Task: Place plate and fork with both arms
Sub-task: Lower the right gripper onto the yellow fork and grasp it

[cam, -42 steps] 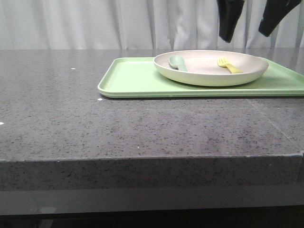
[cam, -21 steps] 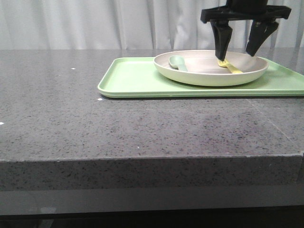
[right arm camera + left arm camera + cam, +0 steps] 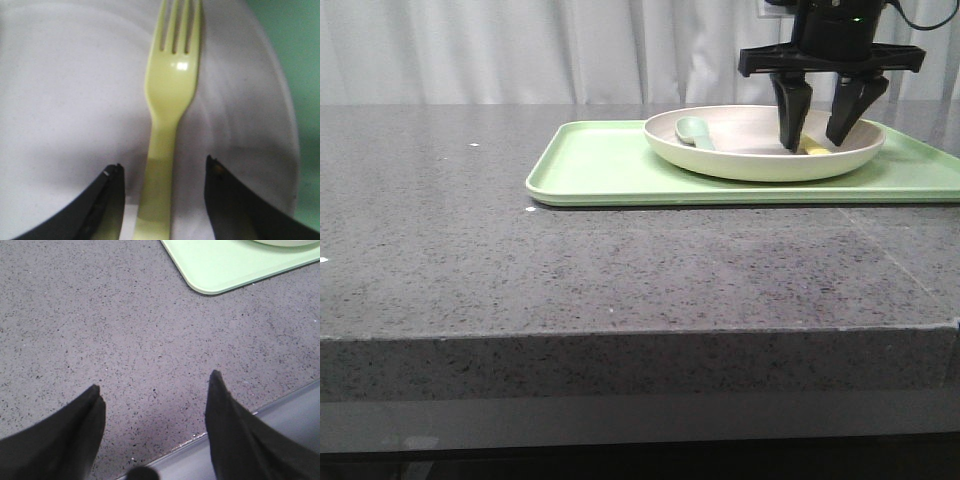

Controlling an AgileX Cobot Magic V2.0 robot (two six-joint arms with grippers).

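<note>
The cream plate sits on a light-green tray at the back right of the table. The pale-yellow fork lies in the plate; in the front view only a bit of its handle shows. My right gripper is open and low inside the plate, one finger on each side of the fork's handle, not touching it in the right wrist view. My left gripper is open and empty over bare table near the front edge; it does not show in the front view.
A pale grey-green spoon lies in the plate's left part. The tray's corner shows in the left wrist view. The table's front edge runs just under the left gripper. White curtains hang behind the table.
My right gripper has come down from above the plate into it, and its fingers now straddle the fork. The plate, fork and spoon have not moved.
</note>
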